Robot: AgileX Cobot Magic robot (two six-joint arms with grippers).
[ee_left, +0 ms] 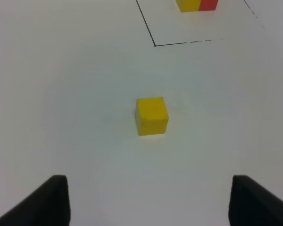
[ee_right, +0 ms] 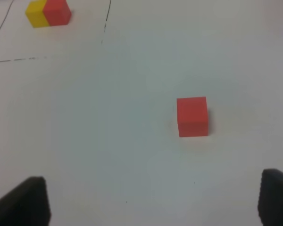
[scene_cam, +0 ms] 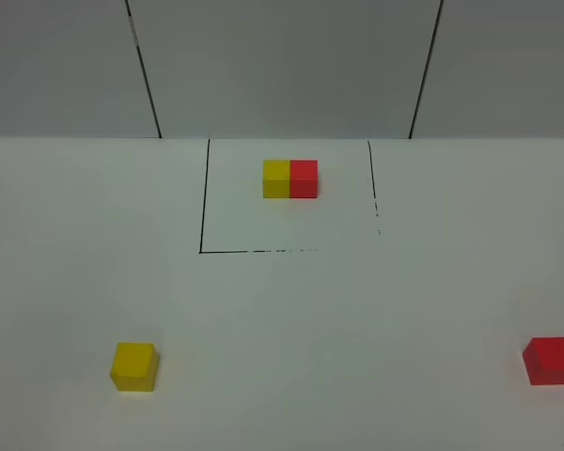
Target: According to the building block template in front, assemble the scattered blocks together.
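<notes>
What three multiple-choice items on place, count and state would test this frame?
1. Where does the loose yellow cube lie in the high view? A) near left B) far middle C) near right
2. How many cubes show in all? A) two B) four C) six
3. How is the left end effector? A) shut on the loose yellow cube B) open, empty C) out of view

1 A: it sits near left, the loose red cube near right.
2 B: two loose, two joined as the template inside the black outline.
3 B: its jaws stand wide apart, the cube beyond them.
</notes>
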